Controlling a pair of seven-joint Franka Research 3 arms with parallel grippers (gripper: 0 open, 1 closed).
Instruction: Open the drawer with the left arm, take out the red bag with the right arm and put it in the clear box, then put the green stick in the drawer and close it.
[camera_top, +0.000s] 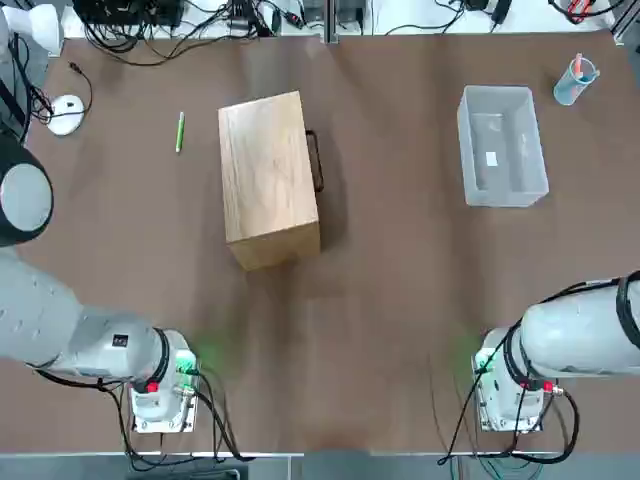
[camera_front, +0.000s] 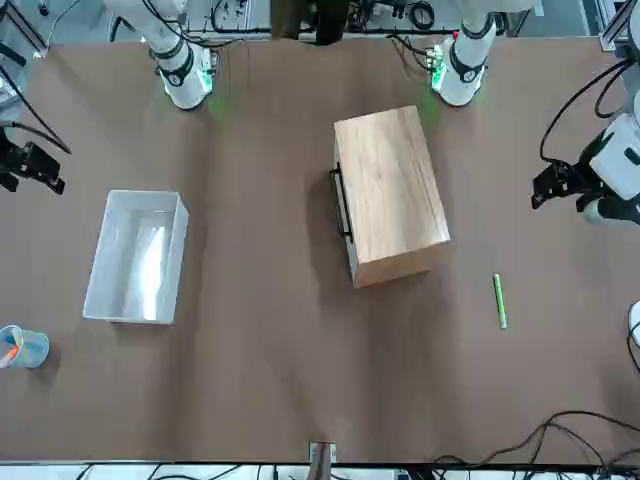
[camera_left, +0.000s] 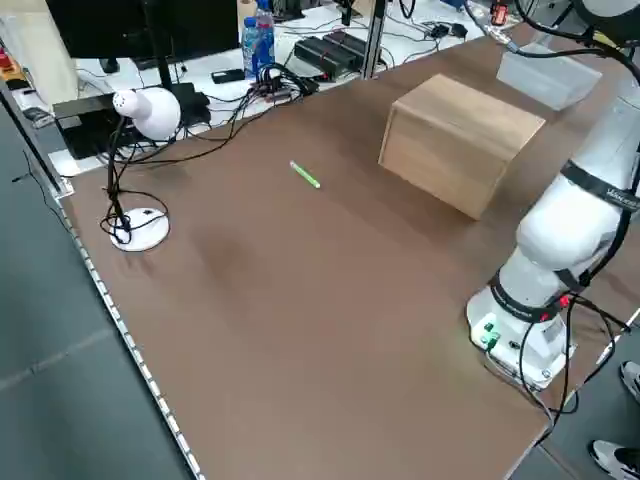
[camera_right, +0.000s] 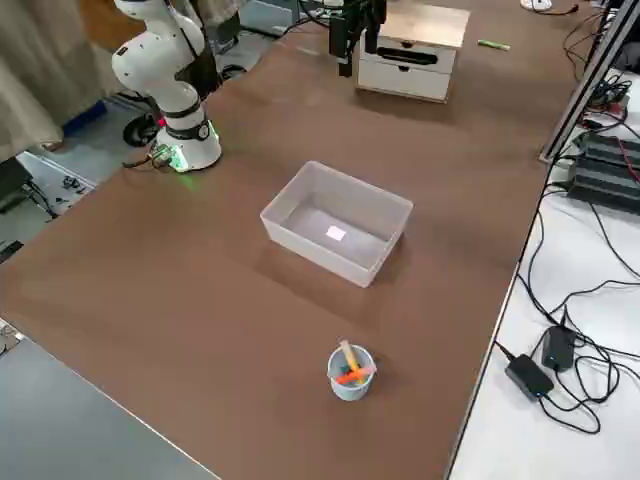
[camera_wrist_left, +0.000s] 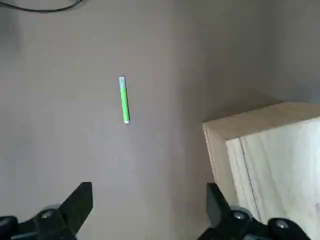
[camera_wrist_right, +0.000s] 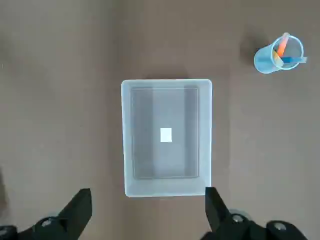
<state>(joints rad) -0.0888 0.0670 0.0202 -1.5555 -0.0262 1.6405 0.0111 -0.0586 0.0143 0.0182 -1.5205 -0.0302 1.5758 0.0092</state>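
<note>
Both grippers stand spread and hold nothing: your left gripper (camera_wrist_left: 145, 210) hangs high over the table (camera_top: 400, 300) near the green stick (camera_wrist_left: 124, 99) and the cabinet (camera_top: 268, 178), and your right gripper (camera_wrist_right: 147, 212) hangs above the clear box (camera_wrist_right: 166, 187). You see the drawer (camera_right: 404, 68) shut, its dark handle (camera_top: 316, 160) facing the clear box. You cannot see the red bag. A blue cup (camera_top: 574, 82) stands beyond the box.
</note>
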